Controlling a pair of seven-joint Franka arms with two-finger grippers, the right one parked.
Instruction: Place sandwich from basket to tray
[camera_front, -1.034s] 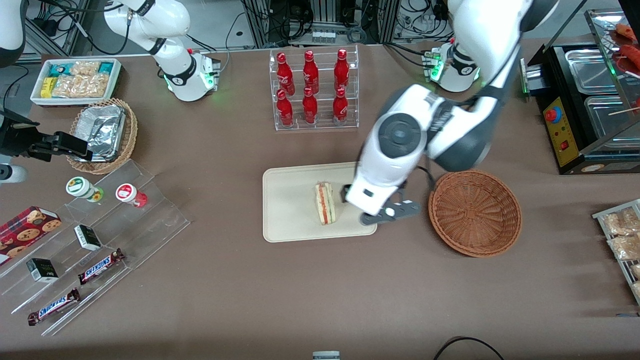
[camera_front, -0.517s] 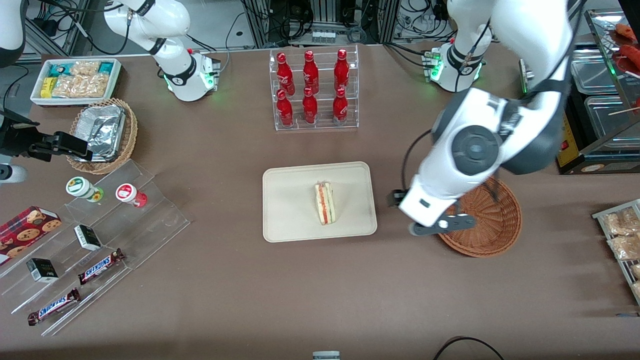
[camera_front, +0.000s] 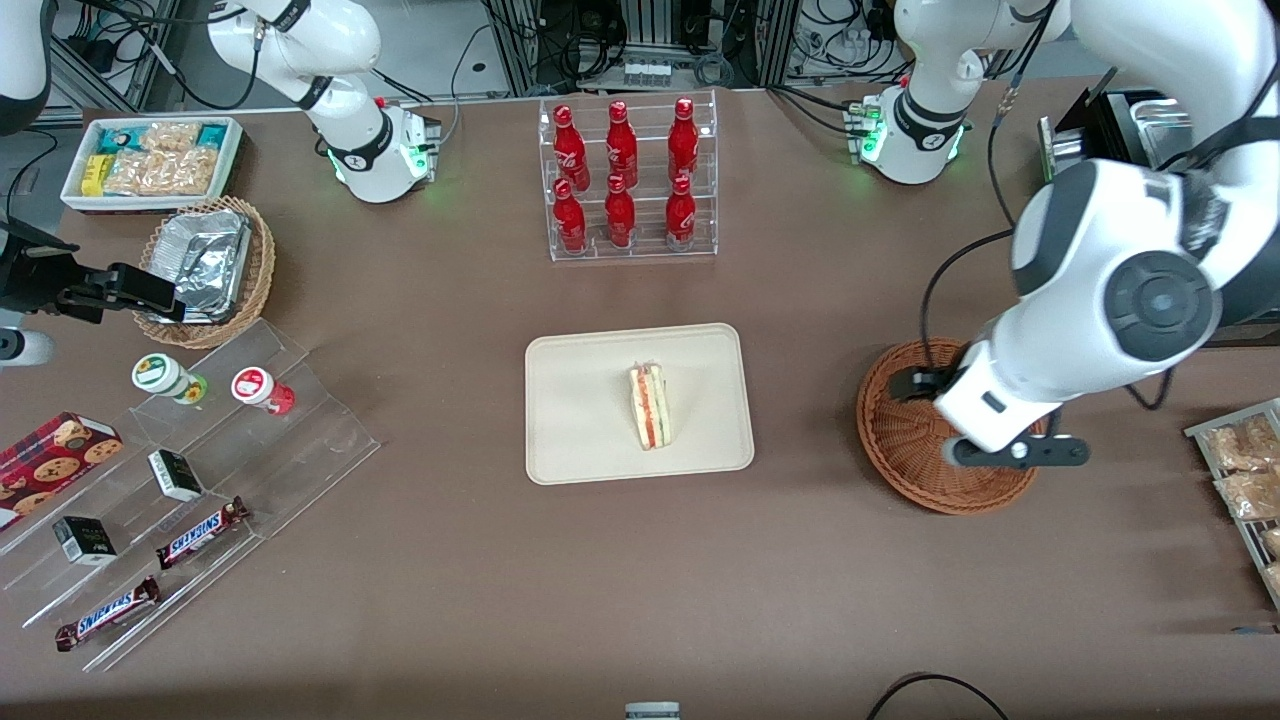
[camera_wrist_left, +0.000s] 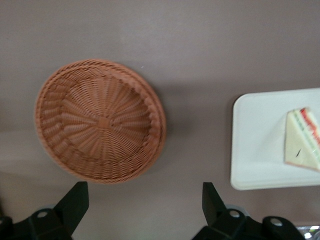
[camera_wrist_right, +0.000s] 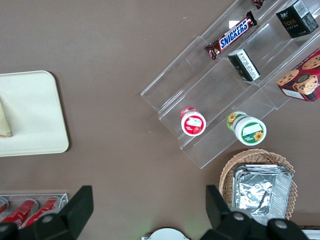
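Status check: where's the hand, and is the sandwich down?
Hand open, empty, raised over the basket. Sandwich down on its edge on the tray. Basket empty, nothing in the way.

A robot lab staged as a snack shop: a brown table (camera_front: 480, 560) carries a clear rack of red bottles (camera_front: 628, 180) at twelve o'clock, stepped clear shelves with chocolate bars (camera_front: 150, 570) at eight o'clock, and the gripper (camera_wrist_left: 145, 212) hangs above a wicker basket (camera_front: 905, 440), with cable-strewn equipment frames (camera_front: 640, 40) along the table's edge.
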